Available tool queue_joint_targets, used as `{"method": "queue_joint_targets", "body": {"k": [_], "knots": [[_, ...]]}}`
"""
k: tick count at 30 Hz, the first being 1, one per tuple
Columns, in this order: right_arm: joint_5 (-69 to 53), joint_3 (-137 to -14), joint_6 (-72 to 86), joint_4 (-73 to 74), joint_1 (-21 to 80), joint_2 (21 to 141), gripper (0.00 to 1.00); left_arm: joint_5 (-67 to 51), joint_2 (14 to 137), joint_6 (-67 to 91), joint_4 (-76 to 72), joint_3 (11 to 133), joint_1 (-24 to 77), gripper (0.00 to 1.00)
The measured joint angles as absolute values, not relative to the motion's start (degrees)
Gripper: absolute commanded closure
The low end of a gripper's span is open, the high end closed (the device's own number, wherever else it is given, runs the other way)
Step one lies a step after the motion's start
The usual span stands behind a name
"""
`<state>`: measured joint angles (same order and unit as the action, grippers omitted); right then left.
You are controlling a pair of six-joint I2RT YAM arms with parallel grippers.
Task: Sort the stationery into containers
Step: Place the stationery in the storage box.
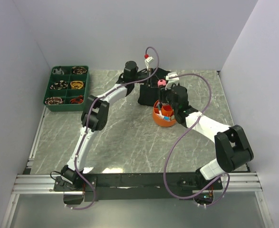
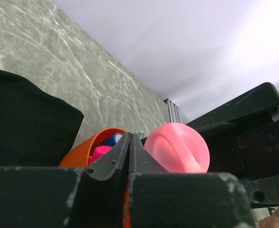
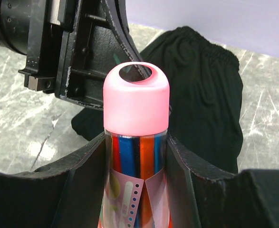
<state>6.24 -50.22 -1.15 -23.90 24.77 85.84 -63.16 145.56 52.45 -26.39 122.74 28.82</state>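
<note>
The right gripper (image 3: 136, 142) is clamping narrow on a clear tube (image 3: 137, 185) packed with coloured pens. One finger (image 3: 84, 180) is pressing on each side, just under the tube's pink cap (image 3: 137, 102). The tube is standing upright, and from the top camera its lower end is sitting right at the orange tub (image 1: 159, 121). Whether it is touching the tub's floor, I cannot tell.

The left gripper (image 2: 130, 140) is squeezed fully together, its jaws meeting with nothing showing between them. It is hanging just beyond the tub, right beside the pink cap and level with it. Through its own camera the tub's rim is peeking out below the fingers, with a blue marker (image 2: 113, 138) and a pink marker (image 2: 99, 153) lying inside.

Just beyond the tub and a little left of it, a black cloth (image 1: 148, 98) is lying heaped on the table (image 1: 129, 142). Well off to the tub's far left, the green tray (image 1: 65, 109) is sitting by the wall. All six of its compartments are holding coiled bands (image 1: 77, 84).
</note>
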Motion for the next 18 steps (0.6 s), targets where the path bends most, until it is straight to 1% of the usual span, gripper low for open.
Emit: {"method": "queue_joint_targets", "body": {"k": [9,12,13,15,16,18], "knots": [[6.37,-50.26,-1.17,-21.76,24.82,85.30,1.00,-63.13,146.12,53.45,-27.62,123.15,29.08,0.93],[6.39,-51.18,-1.37,-20.49,24.86,85.30,0.92,-63.11,146.23,53.63,-28.08,123.57,29.08,0.93],[6.42,-51.72,-1.43,-19.68,24.86,85.32,0.92,-63.09,146.23,53.71,-28.12,123.74,29.08,0.93],[6.52,-53.01,-1.61,-17.87,24.86,85.52,0.96,-62.96,146.23,53.80,-28.58,123.83,29.06,0.94],[6.72,-53.76,-1.65,-16.86,24.86,85.78,0.99,-62.78,146.23,53.91,-28.82,123.87,29.06,0.93],[7.07,-55.53,-1.76,-14.74,24.86,86.80,1.00,-62.08,146.23,54.00,-29.06,123.87,28.95,0.93]]}}
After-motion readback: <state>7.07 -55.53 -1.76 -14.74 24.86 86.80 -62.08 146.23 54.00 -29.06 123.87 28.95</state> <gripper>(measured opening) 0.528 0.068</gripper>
